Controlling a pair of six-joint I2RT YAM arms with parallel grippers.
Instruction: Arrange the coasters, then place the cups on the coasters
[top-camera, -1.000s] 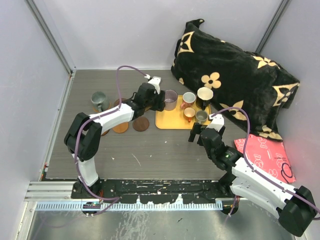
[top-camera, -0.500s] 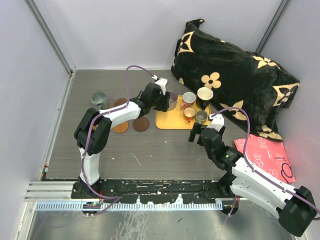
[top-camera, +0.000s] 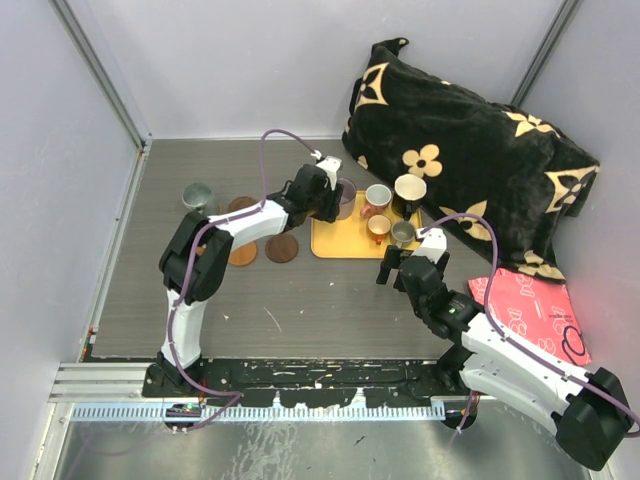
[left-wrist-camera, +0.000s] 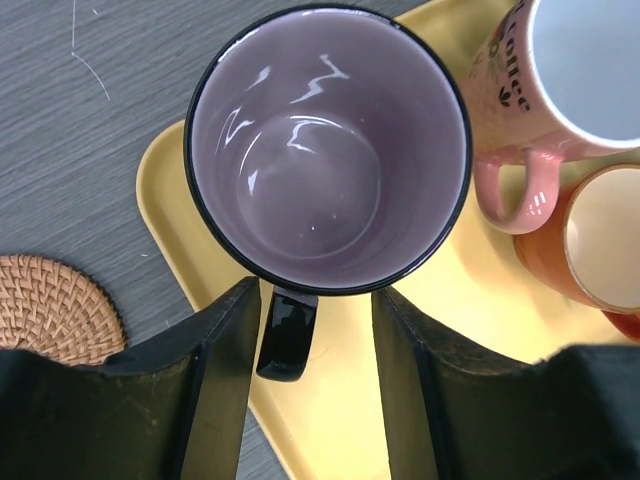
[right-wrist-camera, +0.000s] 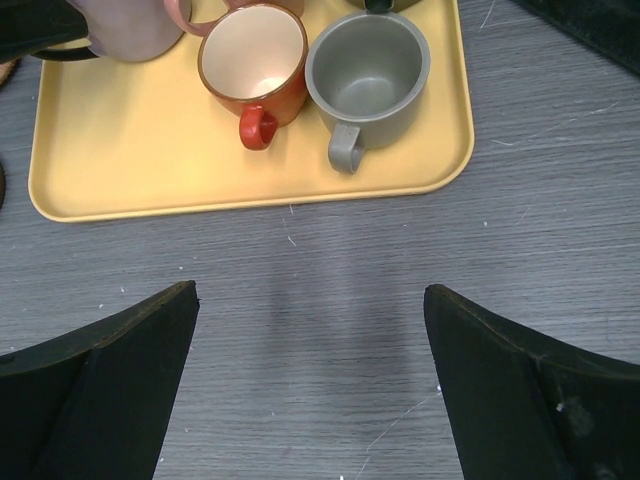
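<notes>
Left gripper (left-wrist-camera: 312, 300): advanced since earlier to purple mug (left-wrist-camera: 325, 150) on square yellow plastic tray (left-wrist-camera: 330, 430); fingers half-spread astride black handle (left-wrist-camera: 287, 340), not touching. Centre yourself, then pinch squarely. Right gripper (right-wrist-camera: 310, 300): spread wide, empty.

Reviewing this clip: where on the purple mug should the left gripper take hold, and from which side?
By its black handle, from above. The purple mug stands upright on the yellow tray with the pink mug close beside it, but the handle juts out over bare tray, and the left gripper has a finger on each side of it.
</notes>
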